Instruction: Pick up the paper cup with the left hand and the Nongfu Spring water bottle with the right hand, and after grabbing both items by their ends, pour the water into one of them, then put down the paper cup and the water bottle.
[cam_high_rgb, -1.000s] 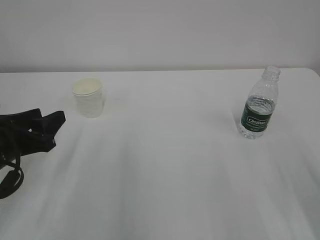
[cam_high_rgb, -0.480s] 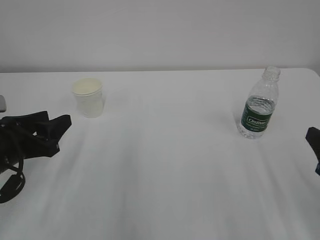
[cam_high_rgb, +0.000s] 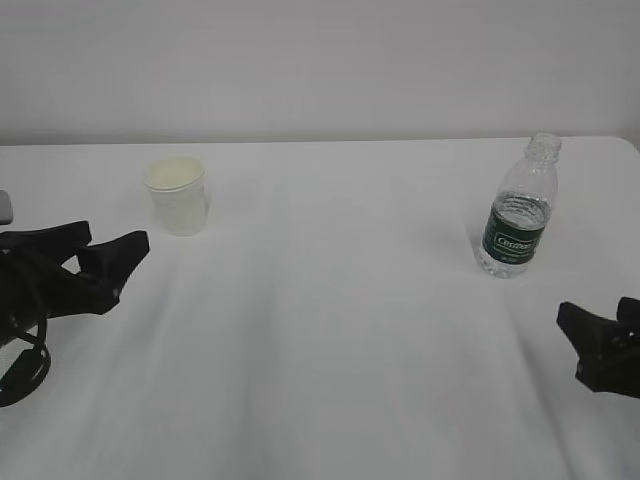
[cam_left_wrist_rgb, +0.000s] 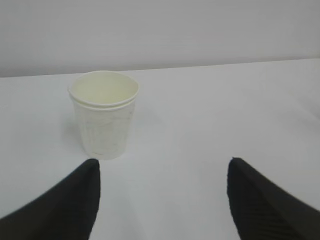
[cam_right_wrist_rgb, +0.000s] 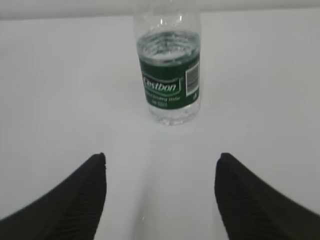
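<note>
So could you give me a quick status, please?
Left gripper and right gripper open, empty. Paper cup and water bottle upright, untouched. Nothing in between.

Left hand: matte black, blocky tapered fingers, looped black cable, silver-grey box at wrist. Right hand: black, blocky, finely ribbed finger pads.
</note>
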